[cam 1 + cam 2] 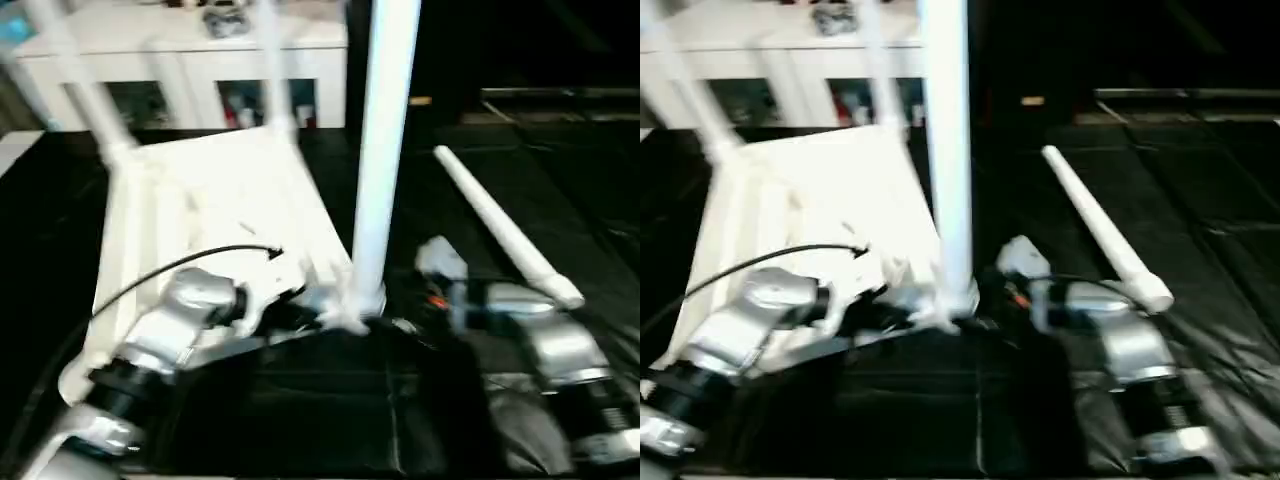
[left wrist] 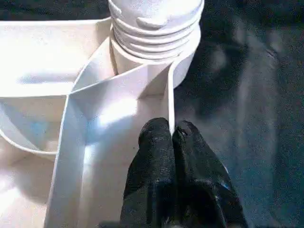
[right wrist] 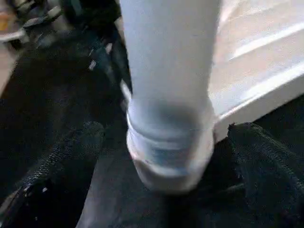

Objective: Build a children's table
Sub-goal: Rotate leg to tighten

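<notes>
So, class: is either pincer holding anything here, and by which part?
The left pincer holds the table top by its rim; the right pincer stands open around the leg.

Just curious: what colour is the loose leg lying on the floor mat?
White, like the table. The loose leg shows best in the left eye view.

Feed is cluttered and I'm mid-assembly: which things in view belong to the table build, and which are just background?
Part of the job:
- upturned table top
- upright leg in the near corner socket
- two far legs already standing
- loose leg lying on the black mat

Just lying about:
- white cabinet behind
- small items on its top, too blurred to name
</notes>
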`<state>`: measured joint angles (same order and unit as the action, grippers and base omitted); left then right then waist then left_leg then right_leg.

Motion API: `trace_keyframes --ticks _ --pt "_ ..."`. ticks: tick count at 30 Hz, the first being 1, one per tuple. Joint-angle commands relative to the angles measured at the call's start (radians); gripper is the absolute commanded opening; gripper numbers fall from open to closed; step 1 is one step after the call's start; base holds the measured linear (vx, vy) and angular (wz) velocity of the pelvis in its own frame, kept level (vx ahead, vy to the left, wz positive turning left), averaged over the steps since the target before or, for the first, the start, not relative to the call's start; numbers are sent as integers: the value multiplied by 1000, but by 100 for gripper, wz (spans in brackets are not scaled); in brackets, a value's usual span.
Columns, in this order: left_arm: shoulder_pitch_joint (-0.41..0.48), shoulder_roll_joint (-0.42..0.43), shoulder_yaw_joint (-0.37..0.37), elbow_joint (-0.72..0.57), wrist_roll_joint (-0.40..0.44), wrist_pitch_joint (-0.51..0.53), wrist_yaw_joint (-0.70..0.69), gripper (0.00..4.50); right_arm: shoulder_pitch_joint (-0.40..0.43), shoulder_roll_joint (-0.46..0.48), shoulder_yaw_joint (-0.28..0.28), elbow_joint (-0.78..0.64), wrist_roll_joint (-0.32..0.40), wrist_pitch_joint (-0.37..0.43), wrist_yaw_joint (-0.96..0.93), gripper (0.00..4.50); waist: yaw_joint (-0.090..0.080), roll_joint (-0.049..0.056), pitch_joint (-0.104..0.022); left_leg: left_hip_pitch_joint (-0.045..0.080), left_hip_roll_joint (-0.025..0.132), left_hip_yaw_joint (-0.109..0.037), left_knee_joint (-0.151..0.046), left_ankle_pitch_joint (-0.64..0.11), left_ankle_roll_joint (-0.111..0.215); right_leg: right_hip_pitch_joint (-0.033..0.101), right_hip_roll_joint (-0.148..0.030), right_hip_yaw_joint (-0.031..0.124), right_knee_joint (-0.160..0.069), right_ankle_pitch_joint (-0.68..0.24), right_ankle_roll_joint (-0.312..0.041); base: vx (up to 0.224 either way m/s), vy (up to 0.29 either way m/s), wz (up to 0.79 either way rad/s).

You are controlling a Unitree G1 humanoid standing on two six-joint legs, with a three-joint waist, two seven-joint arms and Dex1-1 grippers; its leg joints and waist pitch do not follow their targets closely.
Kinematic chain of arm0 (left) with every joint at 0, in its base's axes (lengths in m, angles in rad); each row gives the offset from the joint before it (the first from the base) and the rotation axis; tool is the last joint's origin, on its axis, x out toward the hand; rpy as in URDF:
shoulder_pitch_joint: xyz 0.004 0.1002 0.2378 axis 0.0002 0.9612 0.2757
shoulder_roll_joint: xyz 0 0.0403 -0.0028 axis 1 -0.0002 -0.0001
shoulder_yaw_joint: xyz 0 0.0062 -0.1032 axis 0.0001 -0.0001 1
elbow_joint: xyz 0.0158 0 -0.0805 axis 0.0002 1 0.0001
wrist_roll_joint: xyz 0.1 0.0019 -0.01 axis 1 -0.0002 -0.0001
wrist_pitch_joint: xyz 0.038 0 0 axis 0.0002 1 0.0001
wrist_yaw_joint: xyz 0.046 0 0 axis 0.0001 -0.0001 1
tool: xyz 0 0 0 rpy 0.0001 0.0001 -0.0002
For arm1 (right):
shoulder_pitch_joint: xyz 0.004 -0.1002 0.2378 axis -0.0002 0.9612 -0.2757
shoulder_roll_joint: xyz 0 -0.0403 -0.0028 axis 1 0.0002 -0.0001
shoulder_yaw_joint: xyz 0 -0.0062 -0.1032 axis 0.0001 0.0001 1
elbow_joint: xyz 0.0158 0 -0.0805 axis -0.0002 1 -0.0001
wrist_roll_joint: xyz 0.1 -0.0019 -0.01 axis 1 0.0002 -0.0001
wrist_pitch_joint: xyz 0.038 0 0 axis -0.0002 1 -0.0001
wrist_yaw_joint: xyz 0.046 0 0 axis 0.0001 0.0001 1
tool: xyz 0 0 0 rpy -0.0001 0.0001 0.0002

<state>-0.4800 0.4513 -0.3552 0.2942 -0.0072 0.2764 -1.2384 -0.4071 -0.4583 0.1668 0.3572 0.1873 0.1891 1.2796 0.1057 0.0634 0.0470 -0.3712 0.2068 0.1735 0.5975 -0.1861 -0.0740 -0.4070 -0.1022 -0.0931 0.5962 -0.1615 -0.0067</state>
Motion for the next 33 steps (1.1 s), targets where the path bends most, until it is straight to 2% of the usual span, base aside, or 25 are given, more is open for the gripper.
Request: trace_keyframes --ticks 1,2,6,8,9,11,12,17,25,33 --pt "-20 -5 -48 -9 -21 -45 -75 0 -23 -14 21 -2 -4 -19 57 447 -4 -11 -69 12 21 3 -68 -207 71 52 -40 43 -62 -227 -233 0 0 0" --pt "-25 2 -63 0 -20 -68 -100 0 -28 -30 40 0 -1 -29 103 447 -3 -14 -68 12 22 2 -70 -215 68 53 -40 43 -62 -243 -230 0 0 0" --pt "-31 5 -80 5 -19 -89 -128 0 -32 -33 58 1 3 -45 143 447 1 -18 -66 15 24 3 -71 -231 61 51 -42 45 -67 -291 -218 0 0 0" --pt "-33 5 -83 7 -17 -96 -133 0 -35 -31 62 5 3 -49 144 447 2 -19 -66 12 23 1 -72 -219 57 52 -42 45 -67 -294 -214 0 0 0" --pt "-36 3 -88 10 -13 -105 -143 0 -42 -26 71 18 -1 -58 147 430 2 -19 -67 11 23 1 -72 -216 58 53 -43 45 -66 -291 -213 0 0 0" --pt "-38 0 -91 13 -10 -111 -149 0 -48 -23 80 30 -7 -65 152 430 1 -21 -69 10 22 1 -70 -205 60 54 -41 44 -64 -275 -216 0 0 0" --pt "-39 -1 -92 15 -8 -114 -151 0 -49 -23 84 33 -11 -68 155 409 1 -20 -68 11 22 1 -70 -203 60 53 -42 44 -63 -272 -218 0 0 0" --pt "-46 -4 -96 35 -4 -135 -156 0 -55 -20 92 49 -15 -75 170 366 2 -23 -70 7 21 1 -68 -183 69 56 -41 43 -60 -250 -222 0 0 0" --pt "-49 -4 -96 45 -4 -142 -156 0 -57 -12 95 55 1 -81 172 290 3 -22 -69 10 23 1 -69 -198 64 54 -42 43 -63 -279 -216 0 0 0" --pt "-50 -6 -93 59 -2 -150 -150 0 -47 -8 96 43 11 -75 188 274 3 -22 -70 9 22 1 -68 -188 67 55 -41 43 -61 -261 -220 0 0 0"
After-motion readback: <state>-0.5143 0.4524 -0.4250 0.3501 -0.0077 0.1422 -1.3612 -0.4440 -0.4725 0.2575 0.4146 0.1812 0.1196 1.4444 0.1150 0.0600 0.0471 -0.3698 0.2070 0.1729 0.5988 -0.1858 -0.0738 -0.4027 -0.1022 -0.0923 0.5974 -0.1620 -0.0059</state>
